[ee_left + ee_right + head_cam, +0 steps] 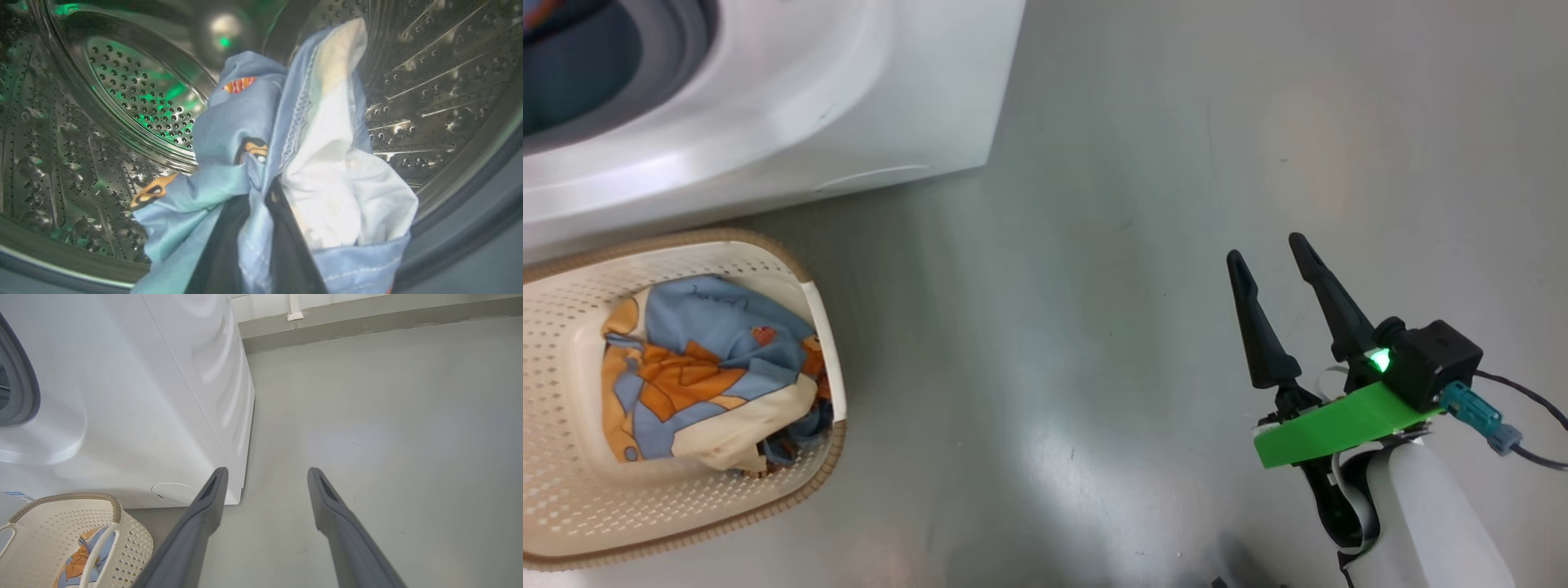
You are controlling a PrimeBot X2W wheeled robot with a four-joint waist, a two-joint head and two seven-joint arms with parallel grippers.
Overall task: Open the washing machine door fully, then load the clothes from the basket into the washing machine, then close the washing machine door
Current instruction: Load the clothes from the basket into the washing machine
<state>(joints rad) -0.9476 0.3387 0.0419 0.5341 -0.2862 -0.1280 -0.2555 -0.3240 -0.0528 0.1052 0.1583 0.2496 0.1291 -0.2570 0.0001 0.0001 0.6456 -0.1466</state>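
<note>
Your left gripper (261,200) was reaching into the steel drum (135,98) of the washing machine (849,98). Its two dark fingers were pinched together on a blue garment (245,122) with a white lining.

The risk, as I judge it, lay in the release. The cloth draped over and around both fingers, so if you opened and pulled back, a fold could have caught on a finger and been dragged out over the rubber ring (470,228). Letting go too near the mouth could also have left a hem hanging across the seal.

At the lower left of the head view, the basket (572,490) stood on the floor (1094,245) just beside the machine's front. More clothes (703,367) were bundled inside it, so loading was not finished.

Your right gripper (1265,248) hung well off to the right above the floor. Its fingers were spread apart and held nothing, pointing past the machine's corner.
</note>
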